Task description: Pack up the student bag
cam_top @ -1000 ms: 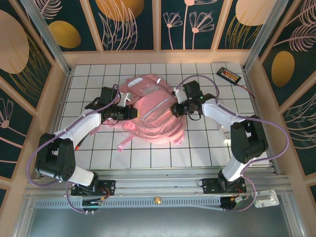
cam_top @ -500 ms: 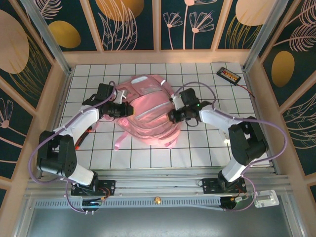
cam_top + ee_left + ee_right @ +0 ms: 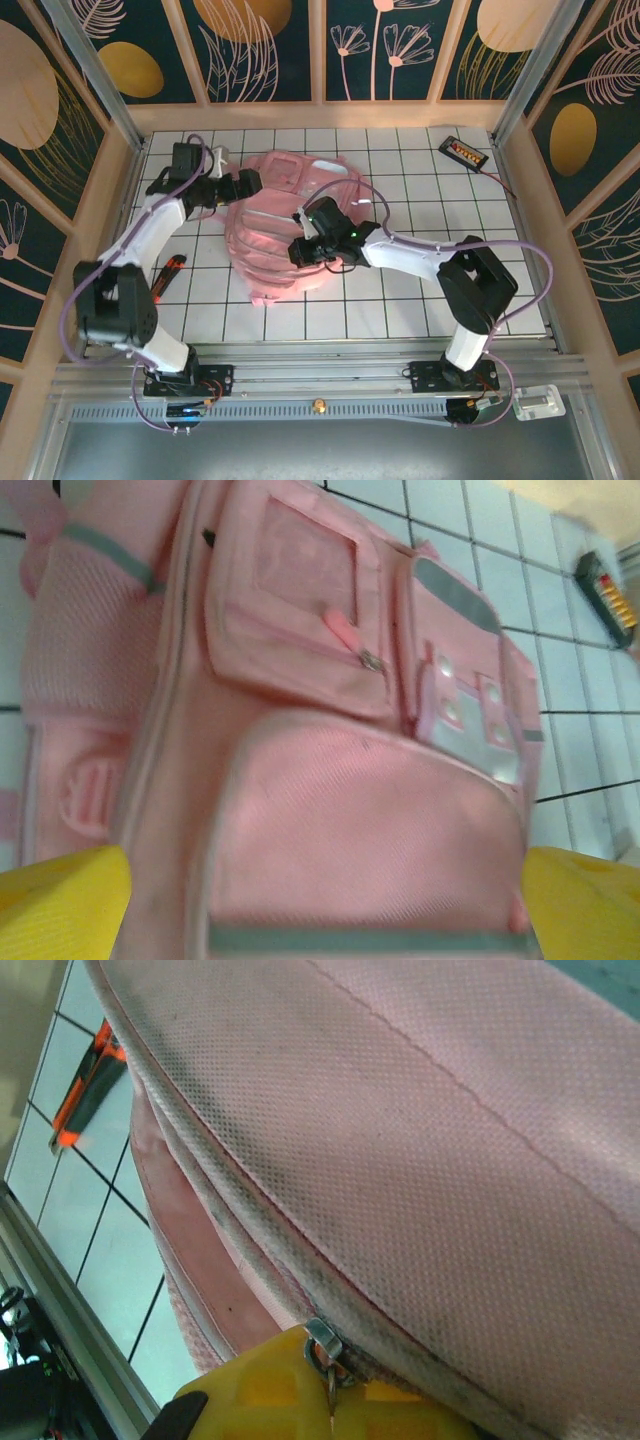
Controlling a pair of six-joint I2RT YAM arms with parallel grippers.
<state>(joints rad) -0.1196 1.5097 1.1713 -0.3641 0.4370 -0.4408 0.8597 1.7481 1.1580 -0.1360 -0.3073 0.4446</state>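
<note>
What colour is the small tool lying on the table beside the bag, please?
The tool is orange and black, clearest in the right wrist view.

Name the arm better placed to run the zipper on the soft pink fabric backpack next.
Right, most likely. The right gripper is shut on the metal zipper pull of the soft pink fabric backpack. The left gripper hangs open at the bag's far-left corner, holding nothing.

The white-and-black left arm reaches far forward, and the left gripper (image 3: 254, 183) points right, its yellow fingers (image 3: 60, 900) spread wide. The right arm stretches leftward across the middle; the right gripper (image 3: 297, 249) is pinched tight on a small metal zipper pull (image 3: 322, 1345).
</note>
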